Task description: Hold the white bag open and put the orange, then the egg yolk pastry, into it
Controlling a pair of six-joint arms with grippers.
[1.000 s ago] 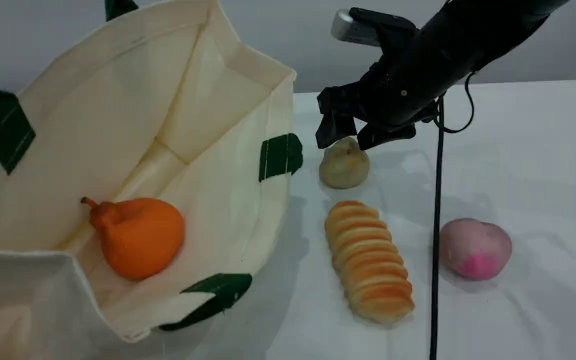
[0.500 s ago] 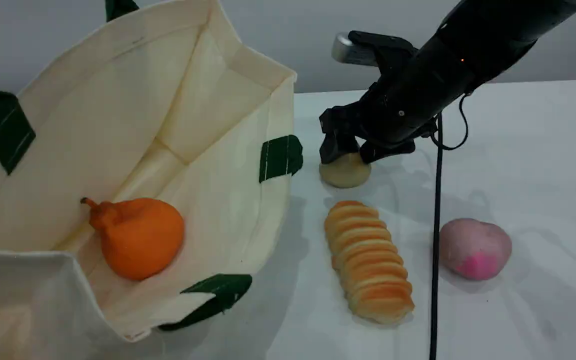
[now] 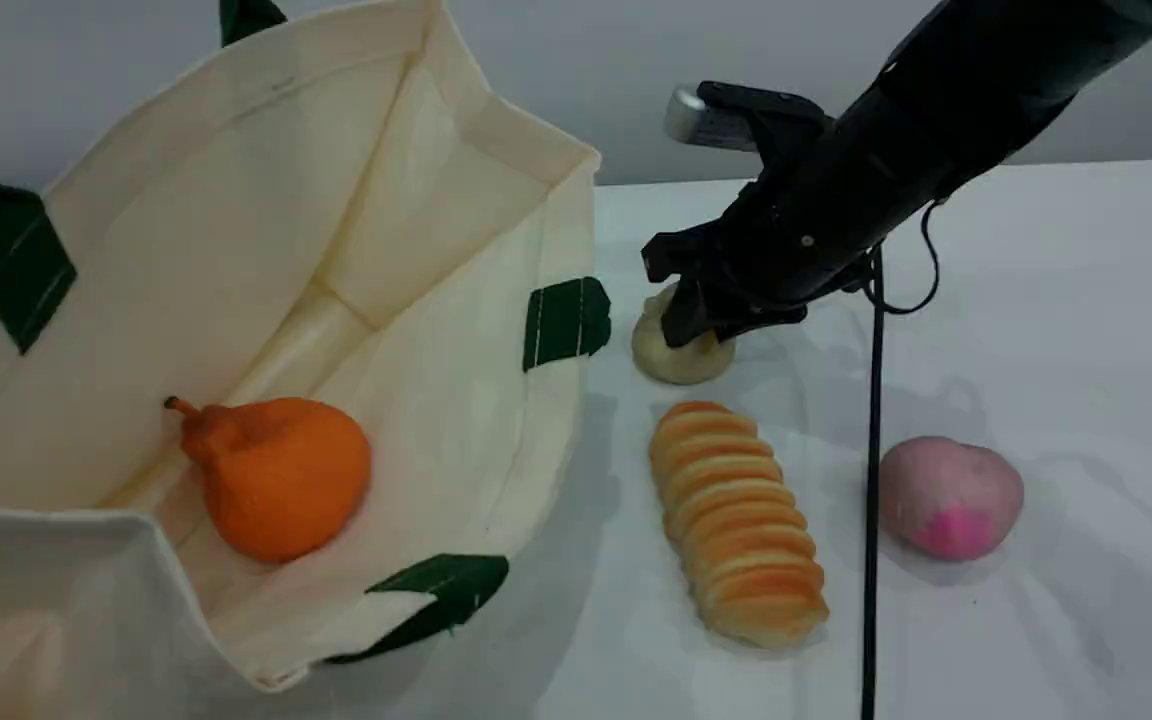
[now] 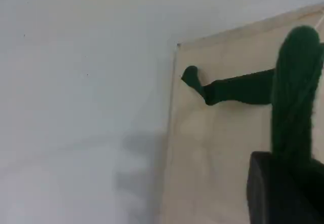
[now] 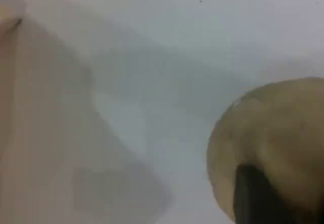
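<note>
while the white bag [image 3: 266,230] stands open at table left, the orange [image 3: 276,475] lies inside on its floor; right gripper [image 3: 688,318] jaws closed onto the egg yolk pastry [image 3: 674,356], still on the table [image 3: 1036,300] beside the bag; left gripper [image 4: 283,193] clamped shut on a green strap handle [image 4: 296,87]; ribbed loaf [image 3: 736,520] and pink lump [image 3: 949,497] nearby.

Your scene view looks down at a slant across the table [image 3: 1036,300], the white bag [image 3: 266,230] at nine o'clock. Your left wrist view sits close on the bag's green handle [image 4: 296,92]. Your right wrist view hugs the egg yolk pastry [image 5: 273,133], which the scene view shares just right of centre.
</note>
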